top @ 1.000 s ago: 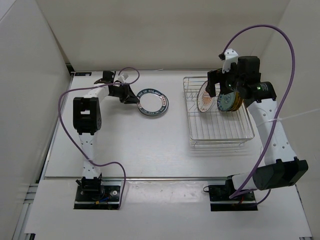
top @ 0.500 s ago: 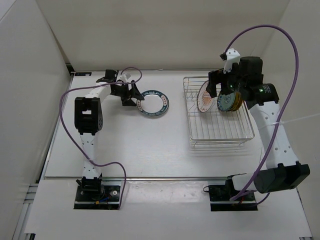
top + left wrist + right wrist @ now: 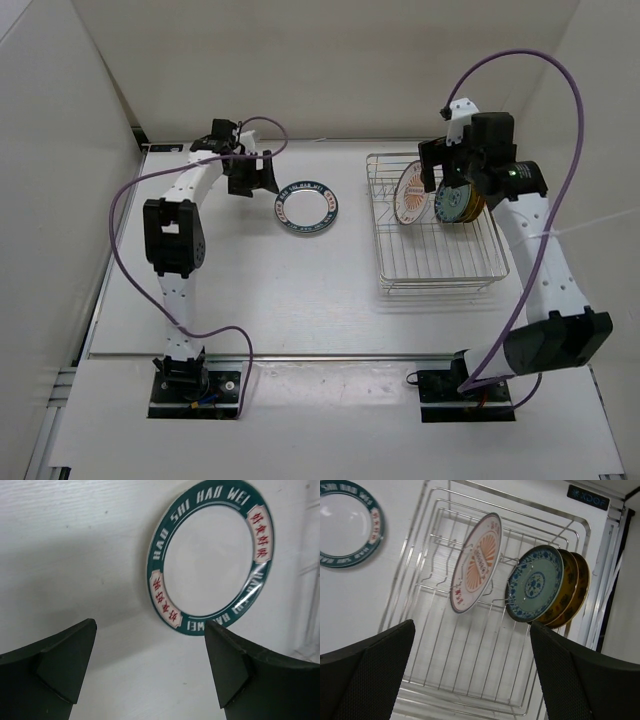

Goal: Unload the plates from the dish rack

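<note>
left tool [image 3: 150, 630] jaws spread wide, empty, just short of the teal-rimmed plate [image 3: 210, 555] lying flat on the surface [image 3: 75, 530]. right tool [image 3: 472, 627] likewise spread and empty, above the rack [image 3: 440, 255], where an orange plate [image 3: 476, 562], a blue plate [image 3: 536, 584] and two yellow plates [image 3: 576, 587] stand on edge.

We call this a robot lab cell, not a kitchen: plain white panels [image 3: 50, 200] box in a bare white table [image 3: 300, 290], left arm [image 3: 175, 240] and right arm [image 3: 545, 270] are bolted at its near edge, and purple cables [image 3: 582, 110] loop loose.
</note>
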